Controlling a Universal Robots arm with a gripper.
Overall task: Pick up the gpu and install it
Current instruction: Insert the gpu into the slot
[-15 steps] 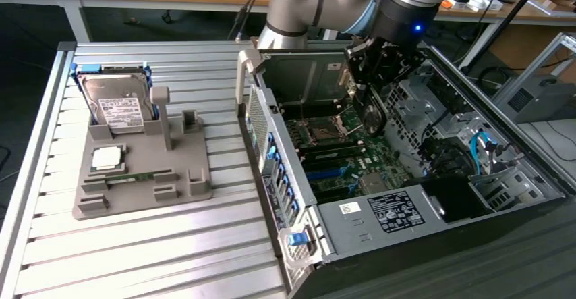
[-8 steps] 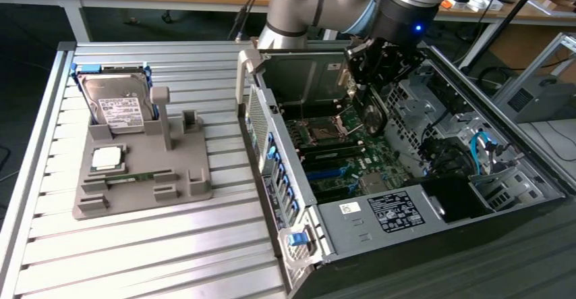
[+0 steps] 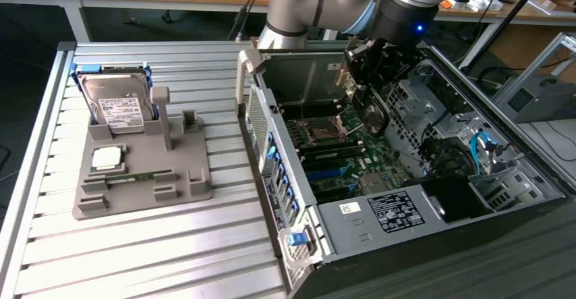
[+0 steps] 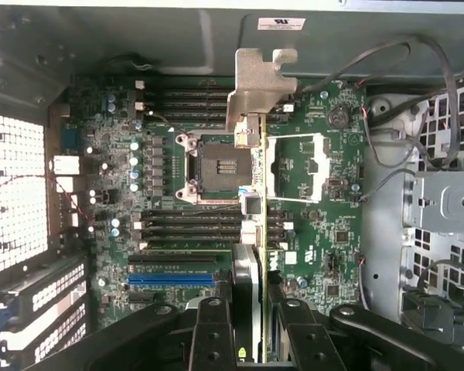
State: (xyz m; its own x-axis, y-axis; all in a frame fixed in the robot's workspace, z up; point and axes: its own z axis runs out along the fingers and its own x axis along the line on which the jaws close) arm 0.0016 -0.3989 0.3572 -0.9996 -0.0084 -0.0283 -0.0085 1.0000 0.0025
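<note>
The gripper [image 4: 253, 309] is clamped on the gpu [image 4: 250, 232], one finger on each face of the card. It holds the card inside the open computer case [image 3: 270, 110], at the end nearest the arm's base, above the motherboard [image 4: 317, 232]. The card is seen edge-on, its faces square to the board; its long axis runs straight away from the fingers, silver end bracket [image 4: 259, 85] leading toward the case's wall, with the CPU socket [image 4: 220, 166] just beside that line; the clearance over the board cannot be judged.
</note>
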